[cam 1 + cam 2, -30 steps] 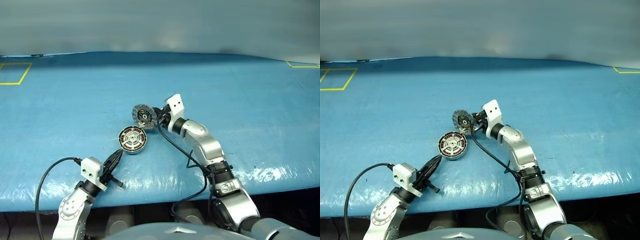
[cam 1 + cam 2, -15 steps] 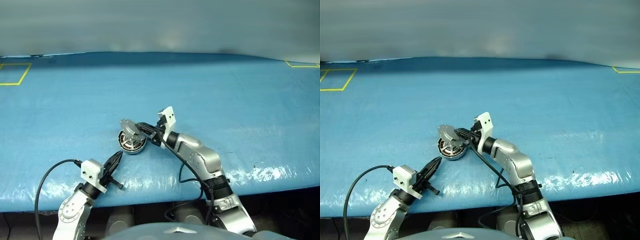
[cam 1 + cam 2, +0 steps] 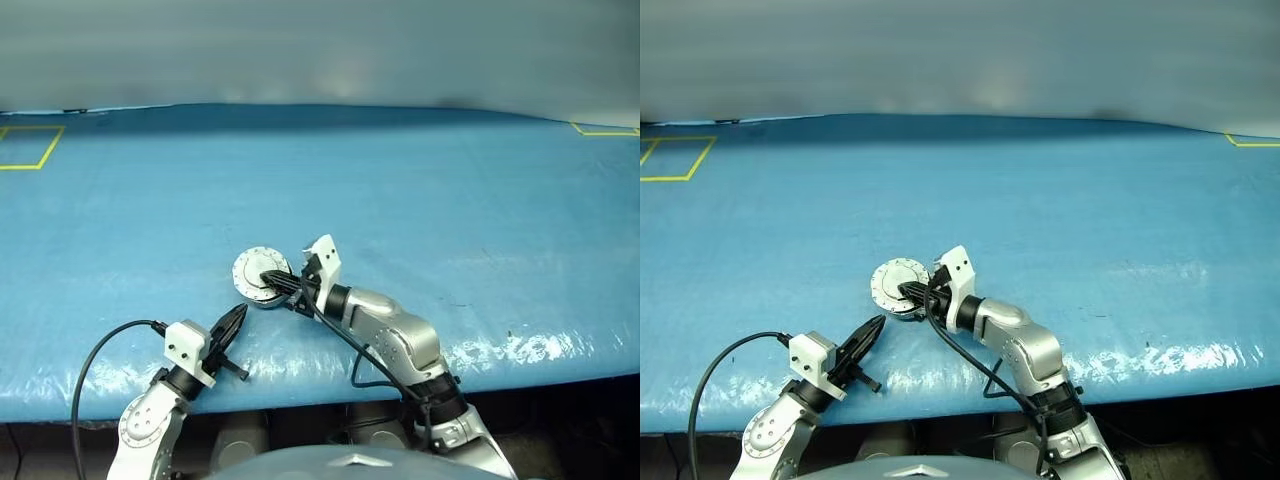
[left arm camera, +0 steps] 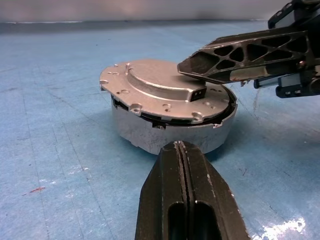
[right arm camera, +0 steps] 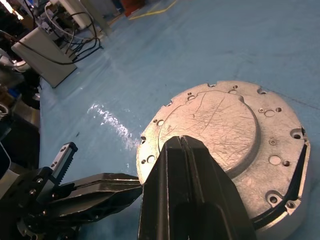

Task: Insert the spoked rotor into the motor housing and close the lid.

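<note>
The motor housing sits near the front of the blue table. Its grey lid lies flat over the housing, plain outer face up, with a thin dark gap around the rim. The spoked rotor is hidden. My right gripper is shut, and its tip rests on the raised centre of the lid. My left gripper is also shut and holds nothing. It points at the housing wall from a short way in front, apart from it.
Blue sheeting covers the table, and its front edge runs just behind my left gripper. Yellow tape marks lie at the far left and far right. Benches with cables stand beyond the table.
The lid stood open and upright beside the housing. My right gripper has drawn back and to the left, bringing it over onto the housing. The left gripper has stayed in place.
</note>
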Action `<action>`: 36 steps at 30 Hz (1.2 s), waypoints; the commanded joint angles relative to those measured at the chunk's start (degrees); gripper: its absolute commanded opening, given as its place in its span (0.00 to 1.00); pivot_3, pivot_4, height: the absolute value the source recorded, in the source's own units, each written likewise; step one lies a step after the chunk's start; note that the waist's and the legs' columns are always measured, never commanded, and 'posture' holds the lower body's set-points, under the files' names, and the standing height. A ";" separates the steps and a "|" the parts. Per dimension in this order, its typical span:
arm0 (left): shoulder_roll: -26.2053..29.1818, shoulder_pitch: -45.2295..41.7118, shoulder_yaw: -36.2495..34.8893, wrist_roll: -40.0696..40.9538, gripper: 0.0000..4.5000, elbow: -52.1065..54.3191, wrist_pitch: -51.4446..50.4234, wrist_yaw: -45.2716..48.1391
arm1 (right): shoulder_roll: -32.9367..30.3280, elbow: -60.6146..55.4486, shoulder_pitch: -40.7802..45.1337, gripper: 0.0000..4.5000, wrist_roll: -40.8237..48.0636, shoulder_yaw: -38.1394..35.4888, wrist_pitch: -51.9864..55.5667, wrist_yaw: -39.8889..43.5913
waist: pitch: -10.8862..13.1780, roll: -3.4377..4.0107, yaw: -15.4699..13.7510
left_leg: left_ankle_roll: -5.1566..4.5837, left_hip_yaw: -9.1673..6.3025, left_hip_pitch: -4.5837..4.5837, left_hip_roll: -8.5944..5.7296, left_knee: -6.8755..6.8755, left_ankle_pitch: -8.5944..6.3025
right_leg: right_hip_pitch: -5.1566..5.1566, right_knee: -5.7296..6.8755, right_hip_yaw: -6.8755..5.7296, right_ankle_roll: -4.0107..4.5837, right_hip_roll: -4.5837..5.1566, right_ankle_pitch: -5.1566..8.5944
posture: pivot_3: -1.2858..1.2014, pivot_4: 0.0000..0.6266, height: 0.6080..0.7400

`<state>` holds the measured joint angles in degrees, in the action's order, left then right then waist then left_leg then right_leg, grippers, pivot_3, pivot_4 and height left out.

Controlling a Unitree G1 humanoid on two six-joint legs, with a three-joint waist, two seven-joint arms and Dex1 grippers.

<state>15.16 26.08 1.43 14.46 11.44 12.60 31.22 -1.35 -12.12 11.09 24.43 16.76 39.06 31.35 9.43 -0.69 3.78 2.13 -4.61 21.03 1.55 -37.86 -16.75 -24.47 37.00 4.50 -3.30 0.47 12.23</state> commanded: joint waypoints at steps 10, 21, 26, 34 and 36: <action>0.07 0.02 0.93 0.09 0.00 3.80 -1.56 -0.82 | -3.37 -14.05 1.95 0.41 -10.17 8.79 4.30 -14.10 | -0.02 -0.04 0.05 | 0.01 0.02 -0.04 -0.01 -0.03 0.01 | 0.02 0.00 0.01 0.16 0.00 0.11 | 0.52 0.24 1.00; 0.17 0.06 1.02 -0.15 0.00 4.76 -2.08 -1.57 | 2.27 -4.00 7.67 0.99 -15.55 10.96 0.22 -16.55 | -0.03 -0.05 0.04 | 0.01 -0.01 -0.02 -0.01 0.00 0.00 | 0.01 -0.01 -0.02 0.04 0.01 0.03 | 0.52 0.24 1.00; 0.24 0.05 0.54 0.05 0.00 4.07 -1.53 -1.36 | 2.69 -1.08 7.69 0.99 -16.74 11.61 -1.66 -15.78 | -0.03 -0.04 0.05 | 0.01 -0.01 -0.01 0.00 0.00 0.01 | 0.00 0.00 -0.03 0.04 0.01 0.03 | 0.52 0.24 1.00; 0.12 -0.40 -0.04 0.02 0.00 2.74 -0.54 -1.15 | 1.21 2.16 6.72 0.99 -19.72 12.88 -5.08 -14.79 | -0.03 -0.04 0.05 | 0.01 -0.01 -0.02 0.00 0.00 0.00 | 0.00 0.00 -0.04 0.06 0.00 0.04 | 0.52 0.24 1.00; 0.05 -0.49 -0.12 -0.07 0.00 2.55 -0.41 -1.17 | 0.89 2.67 6.62 0.99 -20.66 13.28 -5.92 -14.44 | -0.03 -0.04 0.04 | 0.01 -0.01 -0.01 0.00 0.00 0.01 | 0.00 0.00 -0.03 0.05 0.01 0.04 | 0.52 0.24 1.00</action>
<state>15.34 25.57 1.61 14.18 13.54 10.65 30.02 -0.68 -8.76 17.53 4.54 29.54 35.15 16.37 9.40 -0.73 3.83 2.14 -4.62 21.02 1.55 -37.87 -16.75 -24.46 37.01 4.47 -3.25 0.48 12.26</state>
